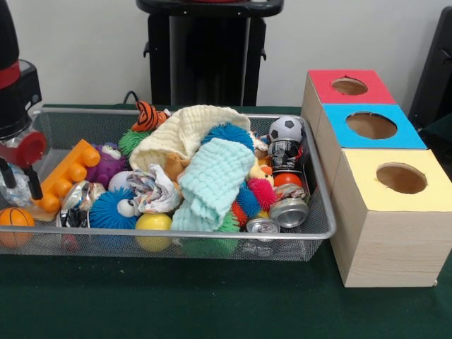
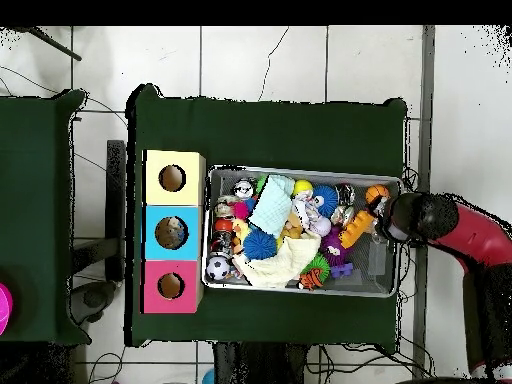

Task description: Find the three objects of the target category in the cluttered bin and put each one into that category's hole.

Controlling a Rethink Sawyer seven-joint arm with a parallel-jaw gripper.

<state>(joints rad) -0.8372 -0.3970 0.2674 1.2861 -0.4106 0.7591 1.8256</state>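
The wire mesh bin (image 1: 212, 236) is full of toys and cloths on the green table; it also shows in the overhead view (image 2: 300, 170). My gripper (image 1: 19, 180) hangs over the bin's left end, and in the overhead view (image 2: 383, 216) at its right end. Its two black fingers (image 1: 32, 185) stand on either side of a clear wrinkled plastic piece (image 1: 14, 192) and are open, not shut on it. No other clear bottle or cup shows among the clutter. The blue-topped box's hole (image 1: 371, 126) is the middle of three, as the overhead view (image 2: 172, 233) shows too.
The red-topped box (image 1: 349, 86) and yellow-topped box (image 1: 400, 178) flank the blue one. In the bin lie an orange block (image 1: 67, 173), a small basketball (image 1: 14, 219), a cream cloth (image 1: 185, 131), a mint cloth (image 1: 212, 180), a soccer ball (image 1: 287, 128) and silver cans (image 1: 288, 210).
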